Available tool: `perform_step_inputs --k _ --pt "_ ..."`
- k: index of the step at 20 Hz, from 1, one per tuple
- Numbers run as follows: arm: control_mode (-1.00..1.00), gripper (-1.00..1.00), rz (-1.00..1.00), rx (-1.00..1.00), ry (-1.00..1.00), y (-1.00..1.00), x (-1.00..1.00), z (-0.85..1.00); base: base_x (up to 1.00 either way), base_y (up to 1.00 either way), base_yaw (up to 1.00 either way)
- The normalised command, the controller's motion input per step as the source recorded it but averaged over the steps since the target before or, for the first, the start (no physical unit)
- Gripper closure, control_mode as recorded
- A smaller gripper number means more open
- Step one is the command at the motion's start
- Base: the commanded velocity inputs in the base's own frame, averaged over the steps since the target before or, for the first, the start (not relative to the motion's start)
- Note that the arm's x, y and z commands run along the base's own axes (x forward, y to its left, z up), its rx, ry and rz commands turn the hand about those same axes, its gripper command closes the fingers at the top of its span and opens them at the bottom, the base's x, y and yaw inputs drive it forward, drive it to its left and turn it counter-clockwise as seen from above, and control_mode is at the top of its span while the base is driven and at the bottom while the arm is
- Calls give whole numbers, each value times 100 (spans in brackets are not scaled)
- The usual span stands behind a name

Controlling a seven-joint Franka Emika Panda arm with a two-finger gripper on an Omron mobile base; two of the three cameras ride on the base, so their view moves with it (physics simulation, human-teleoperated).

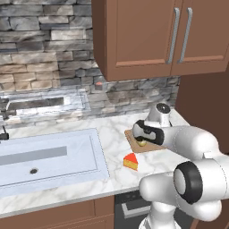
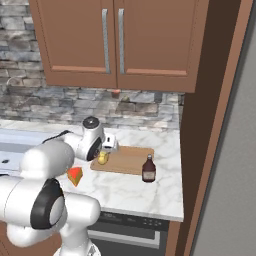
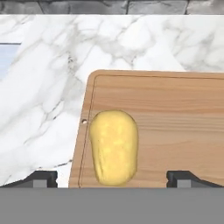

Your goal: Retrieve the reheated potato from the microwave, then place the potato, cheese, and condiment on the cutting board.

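Potato: the yellow potato (image 3: 113,147) lies flat on the cutting board (image 3: 175,113), close to the board's left edge in the lower middle of the hand view; in the right base view it is a small yellow lump (image 2: 102,158) at the board's left end, centre-left of the frame.
Gripper: the gripper (image 3: 111,177) hangs right over the potato, jaws spread wide, one dark fingertip (image 3: 41,178) low on the left and the other low on the right, both clear of the potato, nothing gripped.
Cutting board: the light wooden board (image 2: 127,160) rests on the marble counter (image 2: 145,195), in the middle of the right base view.
Cheese: the orange-red cheese (image 1: 131,161) wedge sits on the counter, off the board, just below its near corner in the left base view.
Condiment: the dark condiment (image 2: 148,169) bottle stands upright at the board's lower right corner in the right base view; whether it touches the board, I cannot tell.
Sink: the pale sink (image 1: 49,156) basin takes the left half of the left base view.
Cabinets: brown upper cabinets (image 2: 115,40) hang across the top.
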Motion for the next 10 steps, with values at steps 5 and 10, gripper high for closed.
perform_step_inputs --k 5,10 --pt "-100 -100 -5 0 0 9 -53 4 0 0 0" --pt "-100 -100 0 1 9 8 -44 19 0 0 0"
